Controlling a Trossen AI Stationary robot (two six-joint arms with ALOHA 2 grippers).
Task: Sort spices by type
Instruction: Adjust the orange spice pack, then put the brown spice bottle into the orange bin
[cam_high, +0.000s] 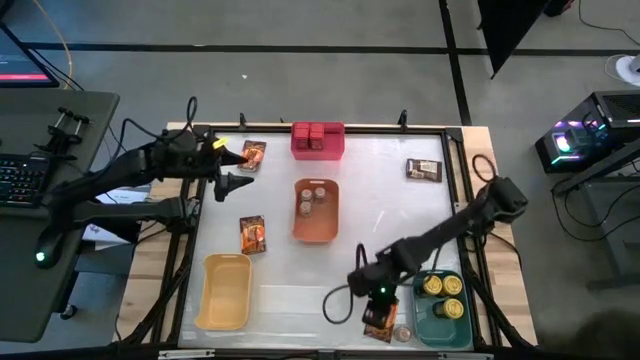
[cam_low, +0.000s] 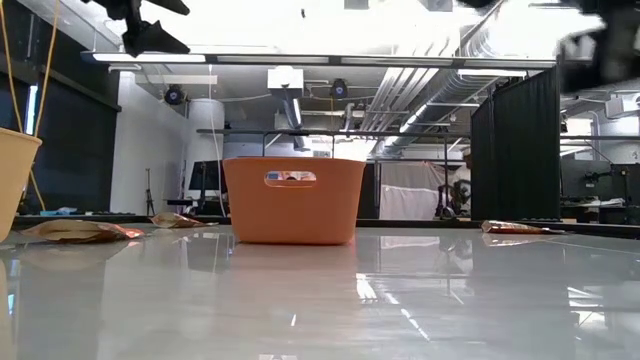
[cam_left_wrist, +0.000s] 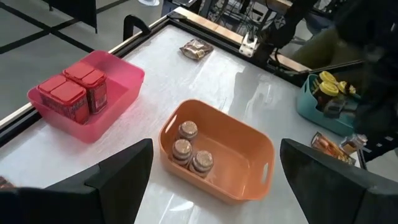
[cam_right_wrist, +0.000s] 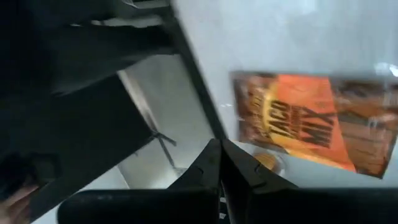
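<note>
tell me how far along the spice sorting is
Done: red boxes fill the pink bin, three pale-lidded jars sit in the orange bin, yellow-topped tins in the teal bin. In hand: nothing; the right gripper, shut, hovers by a taco mix packet and a loose jar; the left gripper is open near another packet. Left: the yellow bin is empty, four packets loose.

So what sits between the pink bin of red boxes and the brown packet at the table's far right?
Nothing: between the pink plastic bin and the dark brown printed packet, the high view shows only bare white tabletop; the left wrist view agrees.
</note>
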